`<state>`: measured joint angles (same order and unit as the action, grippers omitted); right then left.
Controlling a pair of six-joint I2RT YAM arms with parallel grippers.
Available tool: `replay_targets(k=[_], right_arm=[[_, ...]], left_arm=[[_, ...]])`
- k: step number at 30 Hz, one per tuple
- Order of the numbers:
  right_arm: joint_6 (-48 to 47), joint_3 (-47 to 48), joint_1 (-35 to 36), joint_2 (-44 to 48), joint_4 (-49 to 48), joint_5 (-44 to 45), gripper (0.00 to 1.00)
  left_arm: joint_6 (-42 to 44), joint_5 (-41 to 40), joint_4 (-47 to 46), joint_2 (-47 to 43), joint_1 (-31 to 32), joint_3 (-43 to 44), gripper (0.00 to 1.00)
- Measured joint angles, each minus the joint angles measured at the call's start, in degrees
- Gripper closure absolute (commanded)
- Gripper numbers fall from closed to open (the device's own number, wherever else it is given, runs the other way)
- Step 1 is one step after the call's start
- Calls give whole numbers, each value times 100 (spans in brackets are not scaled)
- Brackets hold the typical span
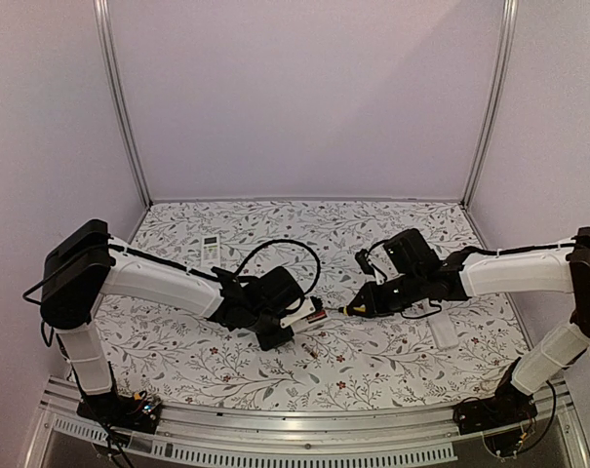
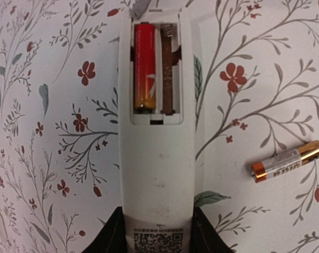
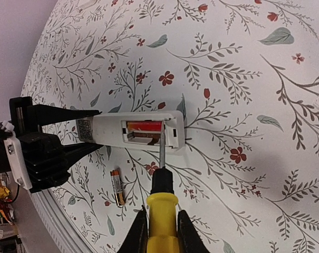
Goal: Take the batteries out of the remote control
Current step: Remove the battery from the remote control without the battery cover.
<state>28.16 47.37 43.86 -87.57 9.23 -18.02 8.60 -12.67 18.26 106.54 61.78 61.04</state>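
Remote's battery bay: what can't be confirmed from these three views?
- Right wrist: whether the tip of the yellow-handled tool touches the red battery; the shaft covers the spot.
- Left wrist: the near end of the remote, cut off by the bottom edge.
- Top external: the bay's contents, too small.

Soft, even light from above, faint pink cast, no hard glare. Shadows weak: a pale one beside the remote (image 3: pixel 130 132) on the table (image 1: pixel 421 361). Left wrist view warm and slightly soft, blurry at its bottom. Right wrist view bends the table's edge into a curve; screwdriver (image 3: pixel 162 190) handle out of focus.
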Motion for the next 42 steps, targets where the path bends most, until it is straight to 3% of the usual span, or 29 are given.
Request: replay_targets(k=[42], right_arm=[[-74, 157, 39, -129, 243, 177, 100]], left_arm=[[-2, -13, 28, 44, 11, 55, 88]])
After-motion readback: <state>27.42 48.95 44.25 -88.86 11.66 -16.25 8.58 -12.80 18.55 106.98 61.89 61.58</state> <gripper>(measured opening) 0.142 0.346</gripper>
